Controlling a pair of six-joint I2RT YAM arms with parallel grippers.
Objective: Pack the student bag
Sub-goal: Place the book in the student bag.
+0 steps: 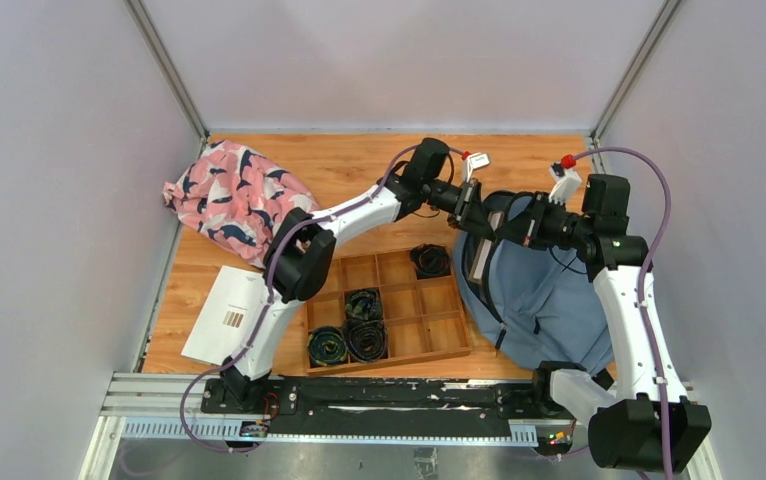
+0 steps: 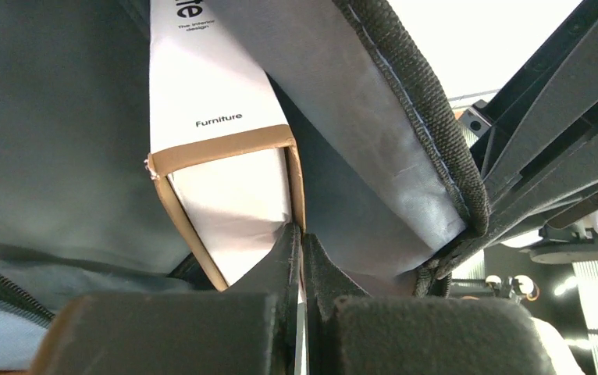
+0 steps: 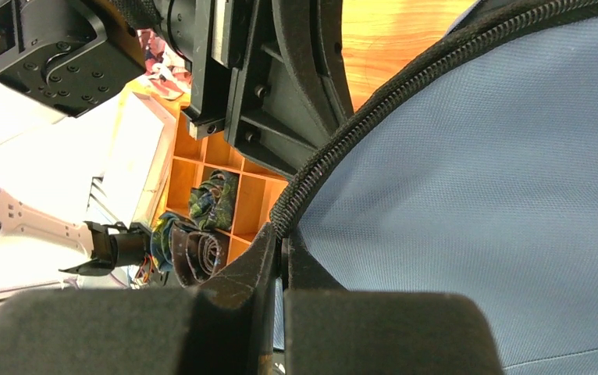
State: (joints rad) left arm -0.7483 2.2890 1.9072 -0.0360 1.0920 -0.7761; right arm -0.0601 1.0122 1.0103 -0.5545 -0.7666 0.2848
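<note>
- Where's the open room on this table?
- Mostly along the back. Bare wood runs from the pink cloth in the far left corner across to the backpack. Grey walls close it in on the left, back and right.
- And the backpack itself?
- It lies flat on the right side, its right edge near the right wall and its near end by the right arm's base. Its left edge lies just beside the wooden tray, which sits in the middle towards the near edge. A white sheet lies left of the tray, at the table's left edge.
- So it's tight between tray and backpack?
- Yes, I can see no gap there. The left arm crosses above the tray's far left corner to reach the backpack's opening at its far end.
- How's the left gripper?
- Clenched, fingertips together, inside the opening. They touch the bottom corner of a white book with a tan border, which sits between the backpack's walls. I can't tell whether the cover is pinched between them.
- And the right gripper?
- Clamped on the backpack's rim. The dark zipper runs right down into its closed fingertips. Blue cloth fills the right of its view, and the tray's dark rolls show to the left
</note>
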